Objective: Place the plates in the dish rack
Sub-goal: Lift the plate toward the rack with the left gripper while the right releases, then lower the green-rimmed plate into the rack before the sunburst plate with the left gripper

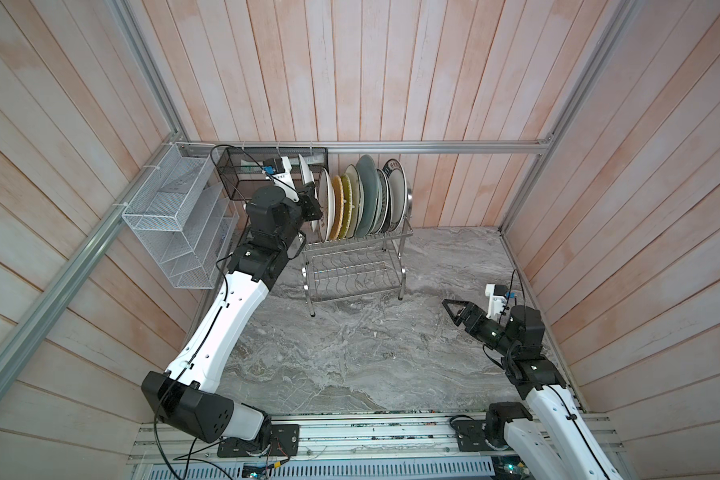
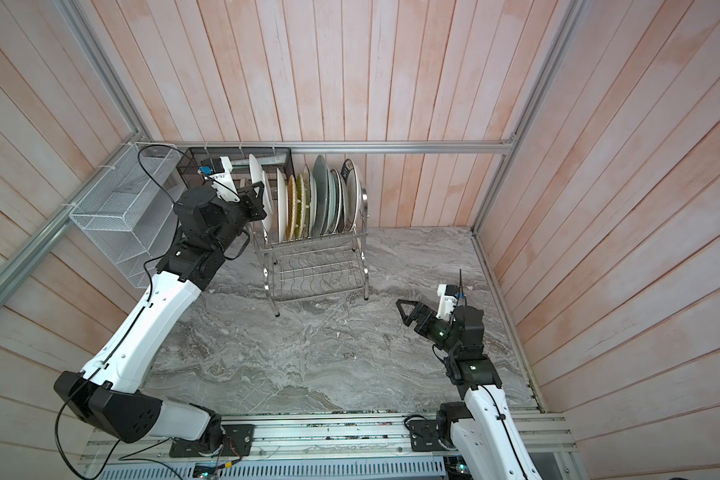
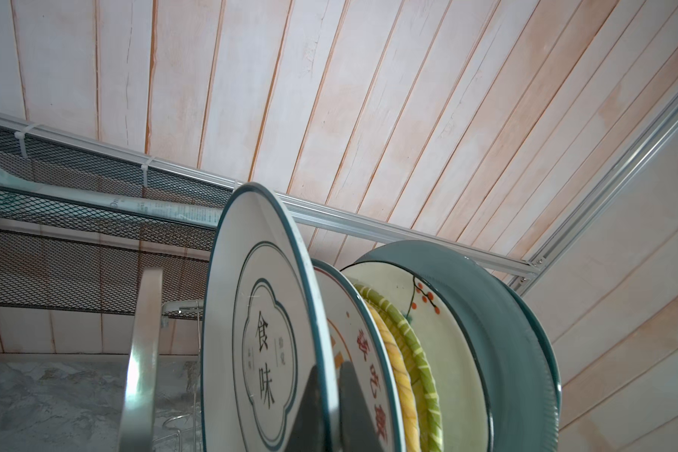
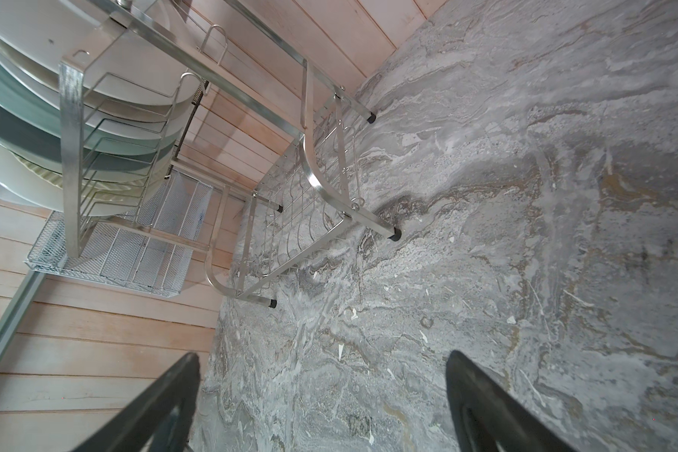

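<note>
Left jaws clenched on rim of blue-ringed white plate (image 3: 251, 297). Plate upright on edge, faces parallel to racked plates (image 1: 366, 199), at left end of dish rack (image 1: 352, 266) upper tier. Right jaws spread, empty, well apart over worktop (image 1: 350, 353).

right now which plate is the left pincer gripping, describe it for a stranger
Find the steel dish rack by the back wall. At the left end of its upper row of plates, the left pincer clamps a white plate. It alone shows black characters inside a teal cloud-shaped outline.
</note>
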`<state>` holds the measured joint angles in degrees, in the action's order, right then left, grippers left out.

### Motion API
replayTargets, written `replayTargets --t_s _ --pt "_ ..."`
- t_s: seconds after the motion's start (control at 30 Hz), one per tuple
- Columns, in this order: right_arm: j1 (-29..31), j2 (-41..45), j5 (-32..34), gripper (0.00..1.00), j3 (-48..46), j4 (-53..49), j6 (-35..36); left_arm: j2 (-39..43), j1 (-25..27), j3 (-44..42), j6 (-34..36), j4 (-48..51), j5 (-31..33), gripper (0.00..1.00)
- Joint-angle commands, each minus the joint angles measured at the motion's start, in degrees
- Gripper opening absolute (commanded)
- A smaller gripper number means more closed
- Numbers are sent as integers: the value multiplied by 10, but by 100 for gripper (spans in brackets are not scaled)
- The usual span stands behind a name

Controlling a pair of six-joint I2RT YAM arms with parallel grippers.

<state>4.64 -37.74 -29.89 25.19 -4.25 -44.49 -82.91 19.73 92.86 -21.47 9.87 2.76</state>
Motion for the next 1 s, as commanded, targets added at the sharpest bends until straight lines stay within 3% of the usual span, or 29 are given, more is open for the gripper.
replayTargets --t_s 0.0,0.17,0.67,0.7,0.97 --pt "4 -1 -1 98 -6 17 5 11 -7 -7 -14 -43 -25 0" --pt "5 -4 -3 98 -10 24 2 11 -14 -24 -25 -46 -52 0" --pt "7 0 -5 98 -14 22 -1 6 -17 -57 -18 -35 -53 0" --pt "6 0 -4 98 -14 23 -1 5 -17 -56 -17 -35 -55 3" --pt "6 1 -5 98 -20 26 -5 -1 -4 -20 34 -2 -34 0"
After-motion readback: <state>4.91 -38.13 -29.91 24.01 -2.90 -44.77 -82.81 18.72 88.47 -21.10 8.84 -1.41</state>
